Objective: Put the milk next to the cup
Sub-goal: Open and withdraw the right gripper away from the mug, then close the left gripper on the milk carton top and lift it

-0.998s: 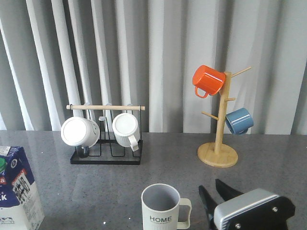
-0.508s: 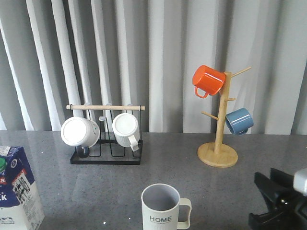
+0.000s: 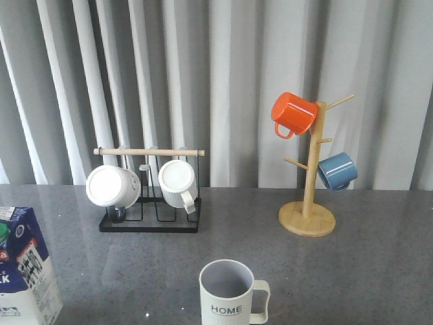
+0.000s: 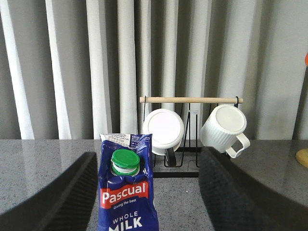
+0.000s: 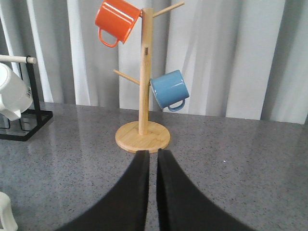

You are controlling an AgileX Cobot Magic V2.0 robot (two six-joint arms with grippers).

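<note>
The milk (image 3: 24, 271), a blue and white carton with a green cap, stands upright at the near left table edge, partly cut off in the front view. In the left wrist view the milk (image 4: 126, 192) stands between the partly open fingers of my left gripper (image 4: 149, 159), nearer one finger, with gaps on both sides. The cup (image 3: 229, 294), a pale mug marked "HOME", stands near the front middle, well right of the milk. My right gripper (image 5: 154, 154) is shut and empty, well above the table and pointing at the wooden mug tree; only a sliver of the cup's handle (image 5: 6, 216) shows there. Neither gripper shows in the front view.
A black wire rack (image 3: 150, 223) with a wooden bar holds two white ribbed mugs (image 3: 112, 185) behind the milk and cup. A wooden mug tree (image 3: 308, 217) at the back right carries an orange mug (image 3: 293, 113) and a blue mug (image 3: 337, 170). Grey curtains hang behind the table.
My right gripper, near the cup at the front right a second ago, has slid right and left the front view. The milk and cup have not moved.
</note>
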